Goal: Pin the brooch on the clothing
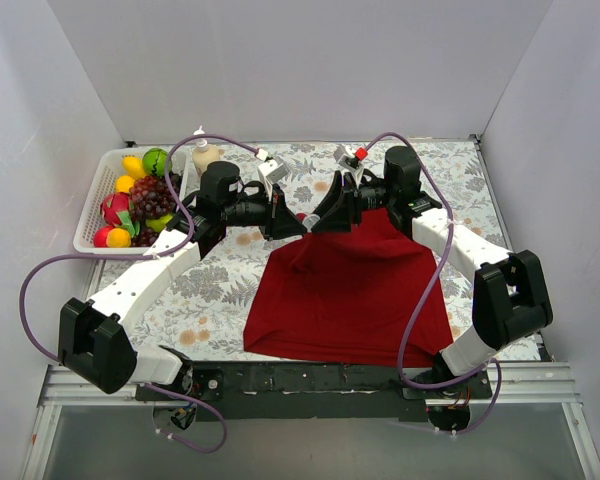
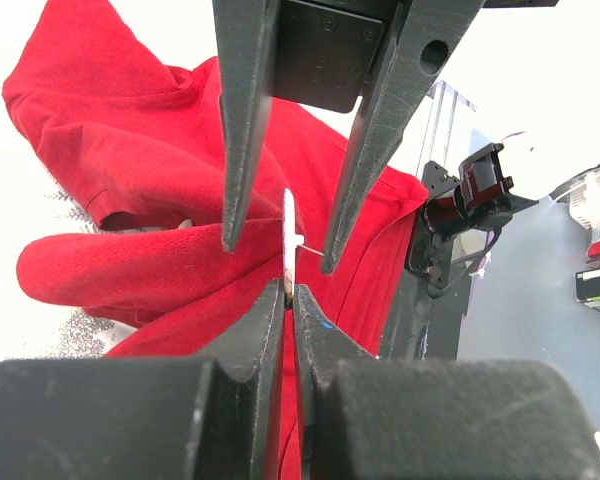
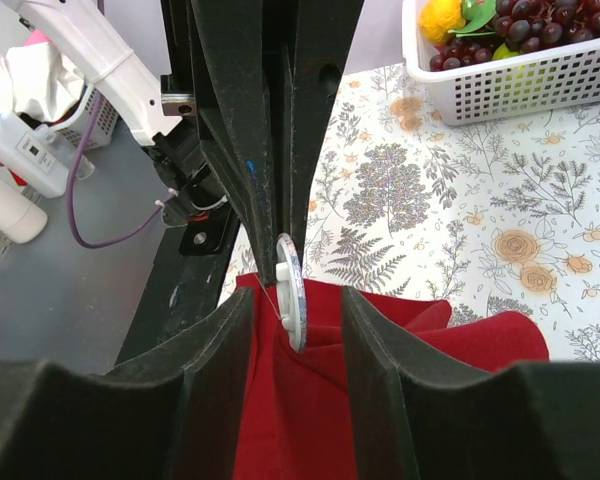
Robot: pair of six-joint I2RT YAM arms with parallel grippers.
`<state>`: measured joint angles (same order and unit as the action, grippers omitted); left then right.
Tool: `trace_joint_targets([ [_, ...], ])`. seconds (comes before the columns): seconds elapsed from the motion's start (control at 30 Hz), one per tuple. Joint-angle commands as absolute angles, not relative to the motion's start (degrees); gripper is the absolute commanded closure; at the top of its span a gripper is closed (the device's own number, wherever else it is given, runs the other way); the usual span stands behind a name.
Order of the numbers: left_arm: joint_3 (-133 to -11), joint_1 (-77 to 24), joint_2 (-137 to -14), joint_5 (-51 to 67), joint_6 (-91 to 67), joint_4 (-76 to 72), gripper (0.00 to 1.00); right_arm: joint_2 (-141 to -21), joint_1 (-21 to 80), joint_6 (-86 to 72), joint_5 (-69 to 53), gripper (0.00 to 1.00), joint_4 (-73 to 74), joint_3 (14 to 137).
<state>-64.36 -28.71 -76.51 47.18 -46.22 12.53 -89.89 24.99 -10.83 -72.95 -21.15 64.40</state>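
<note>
Floral tablecloth [image 3: 430,200] under limp shirt [image 2: 130,130]. Above shirt, left gripper [image 2: 288,292] clamps brooch [image 2: 289,225] by rim, probably stiff, slippery; right gripper [image 3: 298,300] jaws apart.

Overhead cam, opposed wrist cams share brooch [image 2: 289,240]

Brooch [image 2: 289,235]: small white disc, standing on edge, thin pin sticking out sideways, just beside a raised fold of the T-shirt [image 1: 350,290]. T-shirt: dark red, short-sleeved, lying mostly flat, far edge bunched and lifted.
</note>
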Motion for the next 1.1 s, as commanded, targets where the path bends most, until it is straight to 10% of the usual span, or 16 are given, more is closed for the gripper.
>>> trace_joint_targets([
  [0.0, -66.9, -28.9, -74.2, 48.4, -45.4, 12.6, 1.0, -89.2, 25.0, -11.3, -75.1, 0.54, -23.3, 66.4],
  [1.07, -69.6, -29.0, -76.4, 50.2, -45.4, 14.5, 1.0, -92.4, 25.6, -9.7, -71.5, 0.96, -16.6, 70.8],
])
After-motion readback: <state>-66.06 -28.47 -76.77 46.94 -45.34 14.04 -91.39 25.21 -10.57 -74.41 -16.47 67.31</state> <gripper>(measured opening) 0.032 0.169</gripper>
